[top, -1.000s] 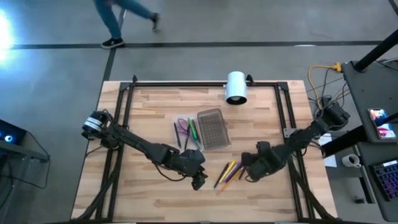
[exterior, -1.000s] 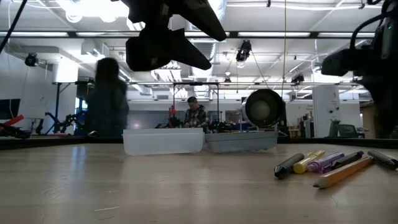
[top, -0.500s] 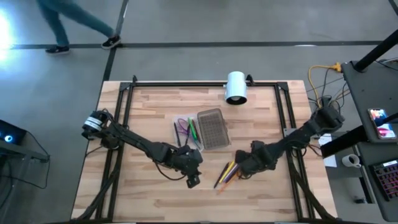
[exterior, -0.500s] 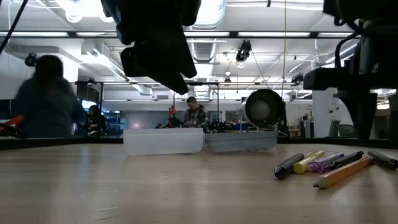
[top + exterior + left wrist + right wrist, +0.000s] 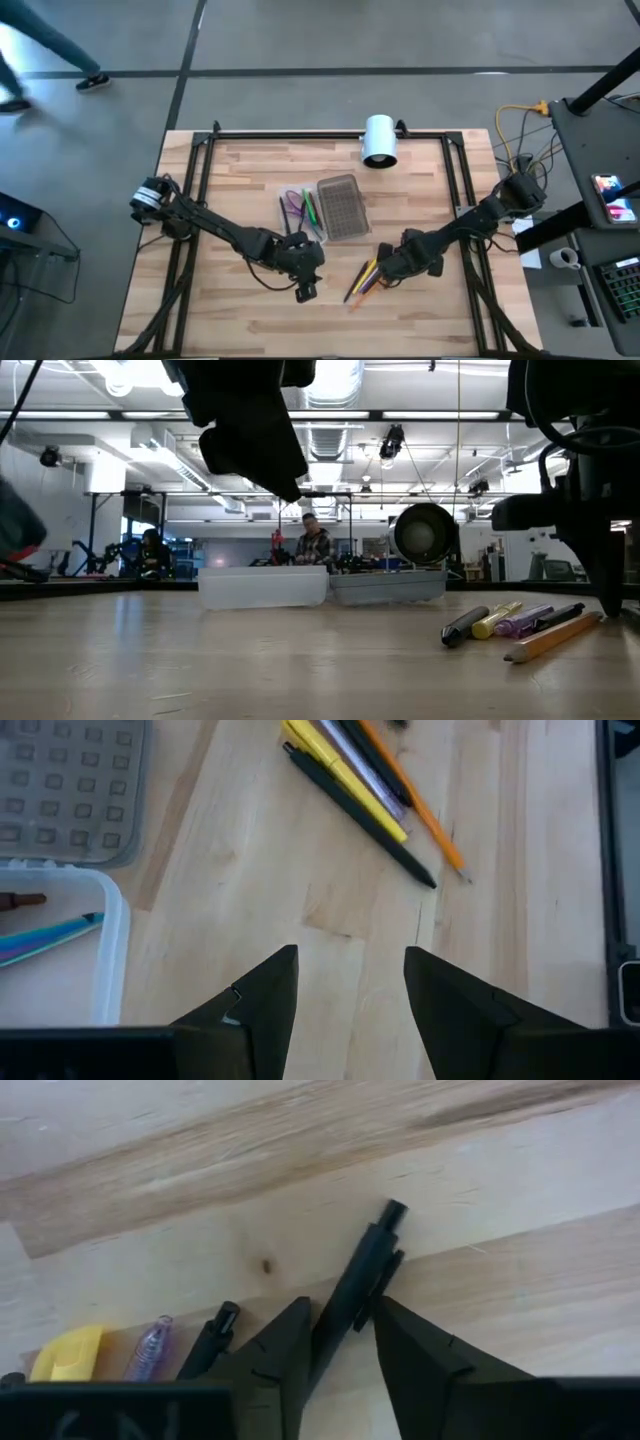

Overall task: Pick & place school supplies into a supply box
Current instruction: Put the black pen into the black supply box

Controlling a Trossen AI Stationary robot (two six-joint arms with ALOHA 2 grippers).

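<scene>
The supply box lies open mid-table: its clear tray [image 5: 298, 212] holds a few pens, and its dotted grey lid [image 5: 340, 207] lies beside it. A bunch of loose pens and pencils [image 5: 360, 282] lies near the table's front, also in the low view [image 5: 520, 625]. My right gripper [image 5: 340, 1315] points down at the bunch's right end, closing around a black pen [image 5: 360, 1280]. My left gripper [image 5: 350, 960] hangs open above bare wood [image 5: 305, 290], between the tray and the bunch. My right gripper straddles the black pen's barrel by its clip [image 5: 348, 1305], a little below the push-button end [image 5: 393, 1210], with its two fingers. The fingers come from above, pointing down, and lie across the pen. The pen lies flat on the table.
A white cylinder [image 5: 379, 140] lies at the table's far edge. A black metal frame [image 5: 200, 180] runs along the left, far and right sides. Bare wood spreads at the front left. Beyond the table a person sits at a bench [image 5: 314, 545].
My right gripper has gone down and toward the table's left, onto the right end of the pen bunch. My left gripper has rolled about its own line while staying roughly in place. A person has walked off to the left beyond the table's far edge.
</scene>
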